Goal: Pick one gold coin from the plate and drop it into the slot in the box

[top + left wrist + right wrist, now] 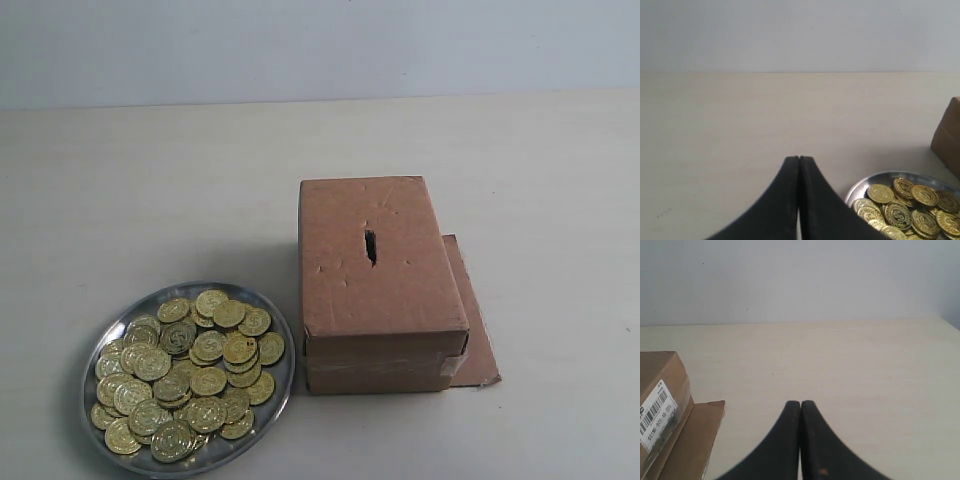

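Observation:
A round silvery plate (262,302) sits at the front left of the table, piled with several gold coins (190,372). To its right stands the brown cardboard box (378,285), its dark slot (370,246) cut in the middle of the top. Neither arm shows in the exterior view. My left gripper (799,159) is shut with nothing between its black fingers; the plate (867,181) and coins (905,207) lie beside it, and a corner of the box (948,135) shows. My right gripper (800,403) is also shut and empty, over bare table, apart from the box (660,390).
A flat brown cardboard sheet (478,330) lies under the box and sticks out on its right side; the sheet (695,435) also shows in the right wrist view. A white barcode label (655,412) is on the box's side. The light tabletop (150,190) runs back to a pale wall.

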Controlling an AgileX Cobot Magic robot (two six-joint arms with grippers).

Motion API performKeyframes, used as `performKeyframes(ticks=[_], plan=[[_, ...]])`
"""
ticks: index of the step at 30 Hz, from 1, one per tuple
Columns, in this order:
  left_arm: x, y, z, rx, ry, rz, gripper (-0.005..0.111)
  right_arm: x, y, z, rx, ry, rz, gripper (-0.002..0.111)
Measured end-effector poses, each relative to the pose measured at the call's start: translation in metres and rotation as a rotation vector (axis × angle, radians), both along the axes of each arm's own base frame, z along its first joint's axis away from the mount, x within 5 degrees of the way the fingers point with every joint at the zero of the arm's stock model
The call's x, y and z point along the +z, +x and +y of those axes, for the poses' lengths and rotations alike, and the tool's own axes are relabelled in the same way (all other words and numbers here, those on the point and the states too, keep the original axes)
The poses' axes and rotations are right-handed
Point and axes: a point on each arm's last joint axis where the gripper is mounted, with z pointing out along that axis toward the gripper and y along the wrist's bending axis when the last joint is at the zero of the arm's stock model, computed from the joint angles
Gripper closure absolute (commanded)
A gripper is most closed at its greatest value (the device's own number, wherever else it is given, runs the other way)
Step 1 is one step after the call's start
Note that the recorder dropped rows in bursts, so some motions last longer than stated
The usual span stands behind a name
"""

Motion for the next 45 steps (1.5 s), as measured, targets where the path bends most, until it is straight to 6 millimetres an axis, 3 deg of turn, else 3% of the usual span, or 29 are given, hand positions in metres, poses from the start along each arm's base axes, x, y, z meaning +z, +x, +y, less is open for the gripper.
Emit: performKeyframes(ticks=[18, 45], plan=[[-0.0060, -0.0005, 0.0085, 0.106, -0.034, 0.073, 0.107, 0.0000, 0.0000, 0.0000, 0.000, 0.000, 0.000, 0.108], [-0.0061, -0.0005, 0.0087, 0.090, 0.040, 0.065, 0.107, 0.0000, 0.0000, 0.0001, 0.000, 0.002, 0.000, 0.108]])
